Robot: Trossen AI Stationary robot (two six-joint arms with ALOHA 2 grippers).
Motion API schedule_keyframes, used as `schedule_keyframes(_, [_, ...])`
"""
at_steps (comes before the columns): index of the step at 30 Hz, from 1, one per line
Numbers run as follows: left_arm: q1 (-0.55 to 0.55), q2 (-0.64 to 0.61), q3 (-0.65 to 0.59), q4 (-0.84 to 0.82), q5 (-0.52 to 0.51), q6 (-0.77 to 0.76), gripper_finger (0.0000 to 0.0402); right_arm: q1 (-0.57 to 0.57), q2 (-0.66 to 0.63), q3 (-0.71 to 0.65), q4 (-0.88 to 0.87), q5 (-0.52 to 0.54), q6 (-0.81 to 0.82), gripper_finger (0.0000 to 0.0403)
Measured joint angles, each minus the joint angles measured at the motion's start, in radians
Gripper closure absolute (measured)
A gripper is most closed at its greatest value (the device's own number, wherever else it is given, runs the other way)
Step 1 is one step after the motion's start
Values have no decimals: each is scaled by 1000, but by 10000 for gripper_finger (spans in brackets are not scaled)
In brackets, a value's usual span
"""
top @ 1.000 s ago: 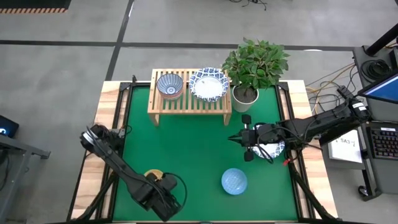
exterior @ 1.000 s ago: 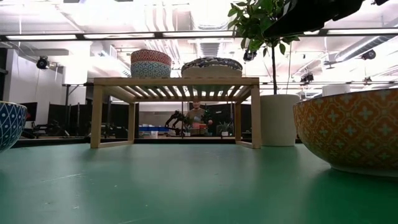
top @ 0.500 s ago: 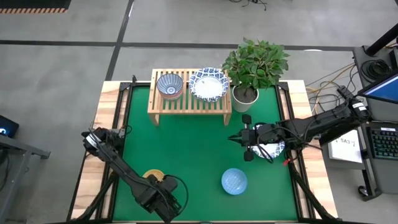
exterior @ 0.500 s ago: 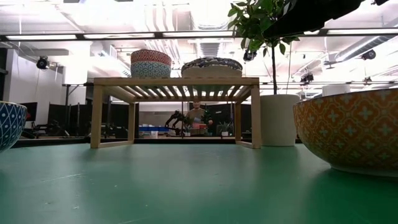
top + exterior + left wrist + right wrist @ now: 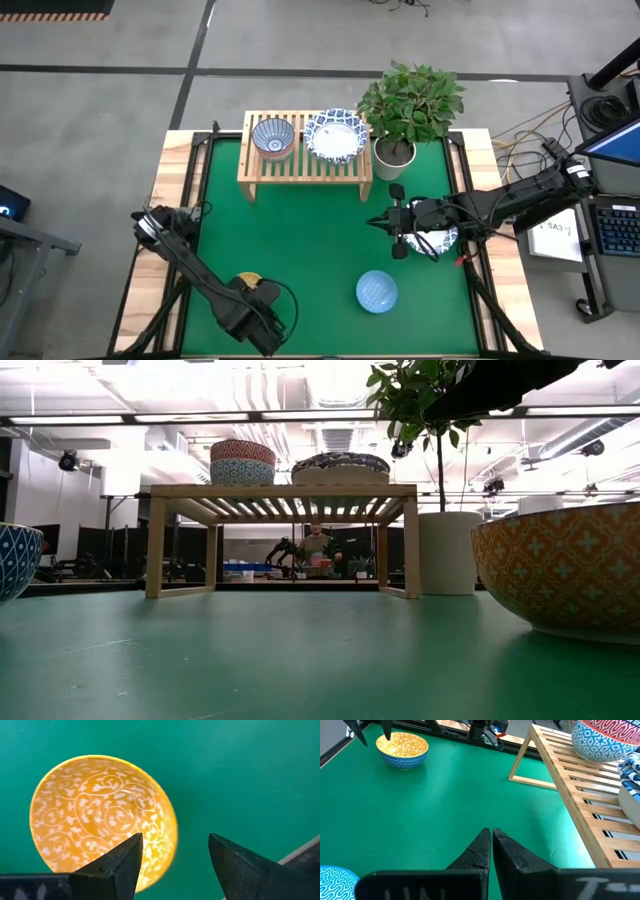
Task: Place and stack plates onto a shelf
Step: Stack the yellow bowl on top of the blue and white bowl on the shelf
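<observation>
A yellow bowl with a white scroll pattern (image 5: pixel 100 815) sits on the green mat near the table's near-left corner (image 5: pixel 247 281). My left gripper (image 5: pixel 173 840) hovers over it, open, one finger above the bowl's inside and the other beyond its rim. My right gripper (image 5: pixel 491 832) is shut and empty, above the mat (image 5: pixel 374 222) next to a blue-patterned plate (image 5: pixel 440 240). A light blue bowl (image 5: pixel 377 291) rests on the mat. The wooden shelf (image 5: pixel 305 165) carries a patterned bowl (image 5: pixel 273 137) and a blue-rimmed plate (image 5: pixel 336 135).
A potted plant (image 5: pixel 395 150) stands against the shelf's right end, close to my right arm. In the low view two bowls (image 5: pixel 560 570) (image 5: pixel 15 560) stand close on either side, and the shelf (image 5: pixel 280 491) stands beyond them. Open mat lies between the shelf and the near bowls.
My left gripper has edged a little farther over the yellow bowl, covering more of it in the high view. The bowl and my right arm have stayed where they were.
</observation>
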Motion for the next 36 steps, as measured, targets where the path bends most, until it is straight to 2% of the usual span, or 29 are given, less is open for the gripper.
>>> schedule_keyframes(14, [0,118,-6,15,10,26,262,0,0,0,-4,0,-1,394])
schedule_keyframes(17, [0,126,-6,22,10,43,297,0,0,0,-4,0,1,394])
schedule_keyframes(22, [0,115,-4,21,12,82,388,0,0,0,-13,0,13,394])
schedule_keyframes(26, [-1,97,9,11,11,125,392,0,0,0,-19,0,24,394])
schedule_keyframes(31, [-1,96,97,-57,5,233,396,0,0,0,-19,0,23,394])
schedule_keyframes(36, [3,96,239,-148,-87,409,398,0,0,0,-21,0,20,394])
